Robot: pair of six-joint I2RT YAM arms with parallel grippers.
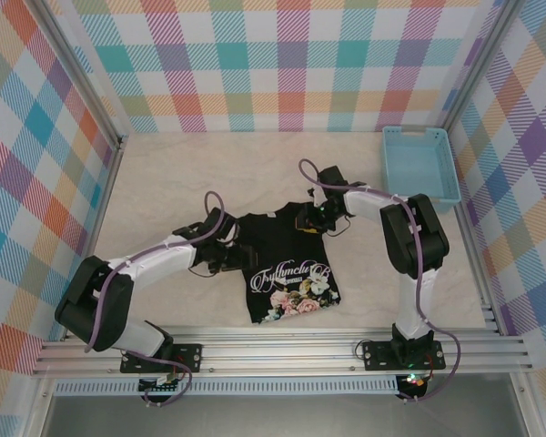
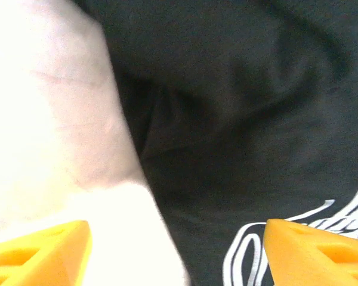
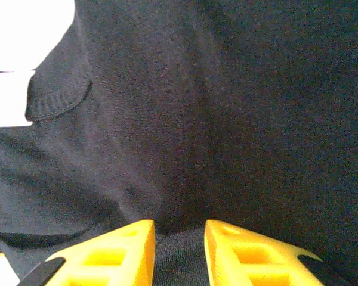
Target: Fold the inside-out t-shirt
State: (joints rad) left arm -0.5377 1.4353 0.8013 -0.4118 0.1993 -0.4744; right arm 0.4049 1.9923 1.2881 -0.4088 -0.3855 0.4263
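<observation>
T-shirt (image 3: 227, 119) cloth btwn R gripper (image 3: 179, 232) jaws

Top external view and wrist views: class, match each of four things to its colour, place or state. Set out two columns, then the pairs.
1. t-shirt
2. basket
3. left gripper
4. right gripper

A. fingers wide apart at the cloth's edge
B. light blue, far right corner
C. black with a flower print
D. fingers slightly apart over black cloth

Pairs: 1-C, 2-B, 3-A, 4-D
</observation>
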